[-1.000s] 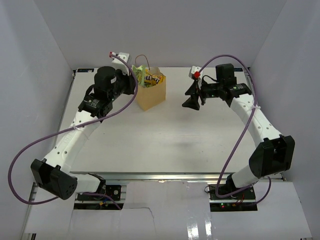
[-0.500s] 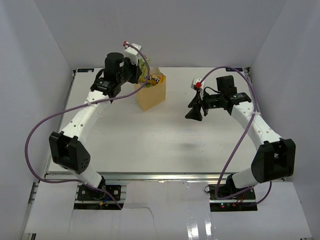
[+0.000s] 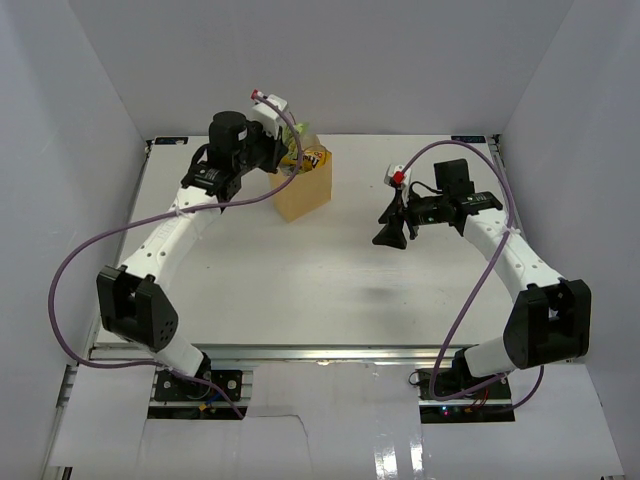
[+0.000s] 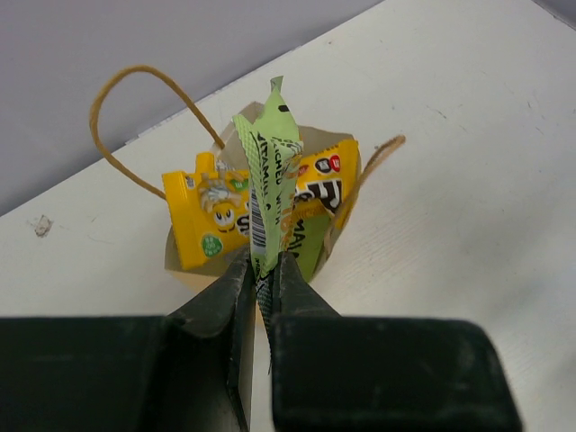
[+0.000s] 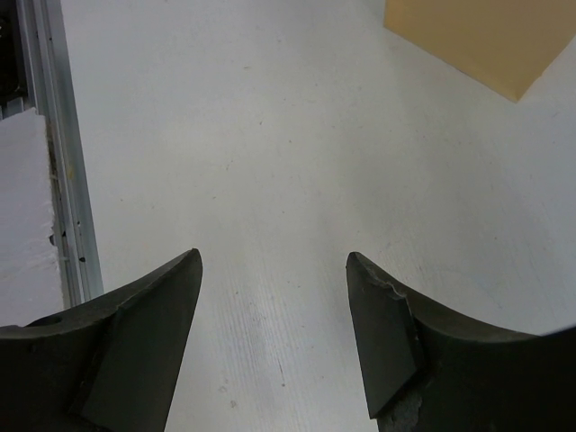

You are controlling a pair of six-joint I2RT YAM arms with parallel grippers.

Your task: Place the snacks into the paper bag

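Note:
The tan paper bag (image 3: pixel 305 190) stands upright at the back middle of the table; it also shows in the left wrist view (image 4: pixel 184 261) with its twine handles. Yellow candy wrappers (image 4: pixel 216 211) and green packets stick out of its mouth. My left gripper (image 4: pixel 263 270) is shut on a green packet (image 4: pixel 270 171), held on edge just above the bag's mouth; in the top view the left gripper (image 3: pixel 285 160) is over the bag's back left. My right gripper (image 3: pixel 390 232) is open and empty, right of the bag over bare table (image 5: pixel 274 270).
White walls enclose the table on three sides. A metal rail (image 5: pixel 63 180) runs along the table's edge in the right wrist view. The bag's corner (image 5: pixel 477 40) shows at that view's top right.
My left arm swung slightly down and toward the bag, bringing the green packet further over its mouth. My right gripper drifted slightly toward the near side and stayed open.

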